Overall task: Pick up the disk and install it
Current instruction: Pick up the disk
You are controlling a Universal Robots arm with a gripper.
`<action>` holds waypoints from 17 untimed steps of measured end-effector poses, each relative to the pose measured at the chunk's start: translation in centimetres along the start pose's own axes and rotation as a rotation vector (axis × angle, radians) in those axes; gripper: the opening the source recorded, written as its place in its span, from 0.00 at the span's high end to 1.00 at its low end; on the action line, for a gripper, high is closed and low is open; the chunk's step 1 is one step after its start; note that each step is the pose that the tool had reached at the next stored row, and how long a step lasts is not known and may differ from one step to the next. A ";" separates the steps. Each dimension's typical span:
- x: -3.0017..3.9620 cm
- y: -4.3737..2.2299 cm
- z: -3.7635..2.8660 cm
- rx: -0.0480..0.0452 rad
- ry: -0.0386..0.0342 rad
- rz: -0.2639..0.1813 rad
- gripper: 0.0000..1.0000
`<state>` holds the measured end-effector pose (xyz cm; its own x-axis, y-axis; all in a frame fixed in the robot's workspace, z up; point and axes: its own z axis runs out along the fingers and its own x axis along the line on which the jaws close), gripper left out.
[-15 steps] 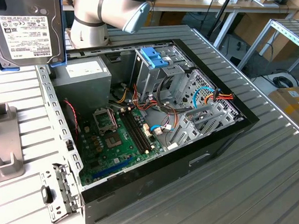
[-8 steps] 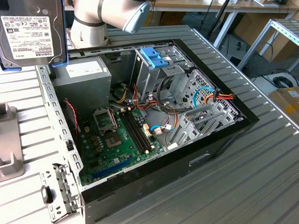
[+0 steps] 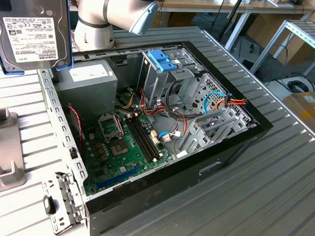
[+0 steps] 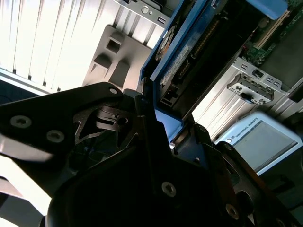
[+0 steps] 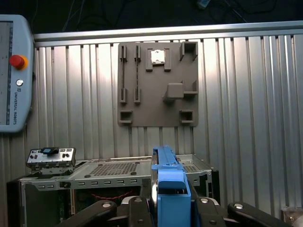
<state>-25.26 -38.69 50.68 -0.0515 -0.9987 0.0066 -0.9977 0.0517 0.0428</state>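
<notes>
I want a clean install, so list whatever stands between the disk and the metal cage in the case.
The gripper holds the disk high at the exterior view's left. Toward the metal cage, the grey box lies between, seemingly lower down; the blue latch sits atop the cage.

The disk (image 3: 28, 29) is dark grey metal with a white label and a light-blue side frame. It is upright in the air, label facing the exterior view.

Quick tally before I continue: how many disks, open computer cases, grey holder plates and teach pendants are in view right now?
disk, gripped by the tool: 1
open computer case: 1
grey holder plate: 1
teach pendant: 1
total: 4
</notes>
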 end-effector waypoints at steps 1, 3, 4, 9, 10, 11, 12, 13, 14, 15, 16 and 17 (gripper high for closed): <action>0.00 -0.03 0.00 0.0000 0.0001 0.000 0.63; 0.00 -0.09 0.02 0.0001 0.0001 0.000 0.63; -0.01 -0.12 0.02 0.0001 0.0001 0.000 0.63; -0.01 -0.25 0.04 0.0001 0.0003 0.000 0.63; -0.01 -0.27 0.04 0.0001 0.0004 0.000 0.63; -0.02 -0.30 0.04 0.0000 0.0004 0.000 0.63; -0.02 -0.32 0.04 0.0000 0.0005 0.000 0.63; -0.02 -0.36 0.05 0.0001 0.0005 0.000 0.63; -0.02 -0.39 0.06 0.0001 0.0005 0.000 0.63; -0.02 -0.41 0.06 0.0001 0.0006 0.000 0.63; -0.02 -0.45 0.07 0.0001 0.0007 0.000 0.63; -0.02 -0.48 0.07 0.0001 0.0008 0.000 0.63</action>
<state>-24.78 -38.69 50.59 -0.0515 -0.9986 0.0074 -0.9977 0.0517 0.0428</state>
